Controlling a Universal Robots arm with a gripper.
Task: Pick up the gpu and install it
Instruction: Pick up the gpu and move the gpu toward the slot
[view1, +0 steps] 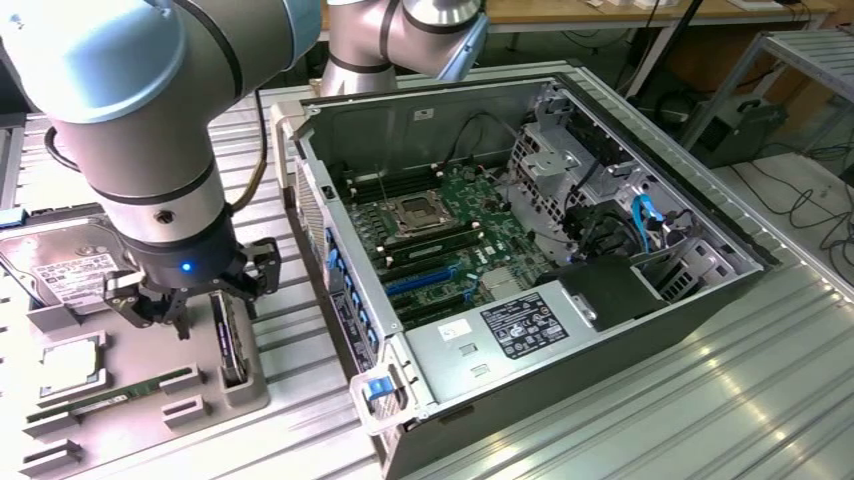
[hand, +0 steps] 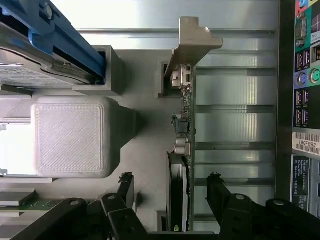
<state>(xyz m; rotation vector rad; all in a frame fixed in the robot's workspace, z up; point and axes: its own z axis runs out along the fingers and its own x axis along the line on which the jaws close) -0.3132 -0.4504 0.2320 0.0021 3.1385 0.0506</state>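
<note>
Closest to the exterior camera is the pale grey-and-blue robot arm (view1: 147, 150), hanging its black gripper (view1: 190, 312) over a grey plastic parts tray (view1: 134, 440). Its black fingers (hand: 217, 192) stand wide apart, one on each side of the gpu (hand: 182, 135), a flat green circuit card with a black fan and a silver metal bracket (hand: 192, 42). A gap shows on both sides and nothing is gripped. The gpu stands on edge in a tray slot. A thin green RAM stick (view1: 114, 393) and a silver hard drive with a white label (view1: 60, 265) also sit in the tray. Farther off, toward the exterior view's right, an open grey metal computer case (view1: 387, 130) lies on the ribbed metal table (view1: 694, 400), its green motherboard (view1: 454, 235) exposed.
</note>
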